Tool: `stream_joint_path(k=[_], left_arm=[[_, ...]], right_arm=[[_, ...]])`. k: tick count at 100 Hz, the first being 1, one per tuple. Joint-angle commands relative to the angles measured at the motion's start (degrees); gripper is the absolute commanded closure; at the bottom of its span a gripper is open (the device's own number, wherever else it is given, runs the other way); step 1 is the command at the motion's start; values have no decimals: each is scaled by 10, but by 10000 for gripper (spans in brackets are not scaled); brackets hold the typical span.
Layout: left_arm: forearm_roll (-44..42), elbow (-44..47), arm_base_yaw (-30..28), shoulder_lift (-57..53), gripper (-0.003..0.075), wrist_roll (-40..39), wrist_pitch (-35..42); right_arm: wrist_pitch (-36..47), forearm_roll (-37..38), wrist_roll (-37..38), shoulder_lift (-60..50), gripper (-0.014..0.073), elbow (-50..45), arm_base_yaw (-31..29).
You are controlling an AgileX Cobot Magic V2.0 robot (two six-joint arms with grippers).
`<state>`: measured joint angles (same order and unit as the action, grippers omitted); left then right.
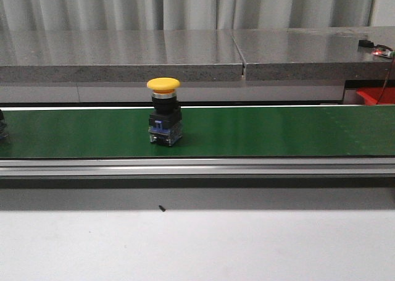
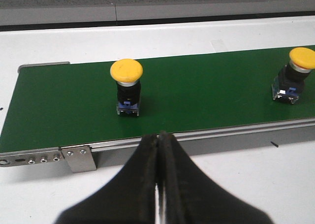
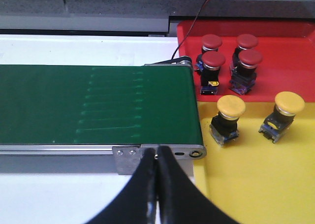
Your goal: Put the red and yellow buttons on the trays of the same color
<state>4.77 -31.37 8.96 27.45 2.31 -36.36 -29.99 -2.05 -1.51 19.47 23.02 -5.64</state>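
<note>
A yellow button (image 1: 163, 111) stands upright on the green conveyor belt (image 1: 278, 131). In the left wrist view two yellow buttons stand on the belt, one near its end (image 2: 127, 86) and one farther along (image 2: 295, 74). My left gripper (image 2: 158, 136) is shut and empty, in front of the belt's rail. My right gripper (image 3: 157, 150) is shut and empty at the belt's other end. There, a red tray (image 3: 290, 51) holds several red buttons (image 3: 213, 71) and a yellow tray (image 3: 256, 179) holds two yellow buttons (image 3: 227, 118). Neither gripper shows in the front view.
A grey stone ledge (image 1: 185, 55) runs behind the belt. An aluminium rail (image 1: 197, 167) edges the belt's front, above the white table (image 1: 197, 244). A corner of the red tray (image 1: 372, 96) shows at the far right. A dark object (image 1: 2, 126) sits at the belt's left edge.
</note>
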Motion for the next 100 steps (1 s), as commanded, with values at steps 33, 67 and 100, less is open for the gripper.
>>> stream_joint_path(k=[33, 67, 100], left_arm=[[4, -16, 3, 1, 739, -4, 37], [4, -16, 3, 1, 739, -4, 37], [4, -16, 3, 1, 739, -4, 37]], right_arm=[[43, -3, -2, 3, 652, 14, -1], [26, -8, -4, 27, 652, 36, -1], [-32, -55, -66, 158, 645, 139, 18]])
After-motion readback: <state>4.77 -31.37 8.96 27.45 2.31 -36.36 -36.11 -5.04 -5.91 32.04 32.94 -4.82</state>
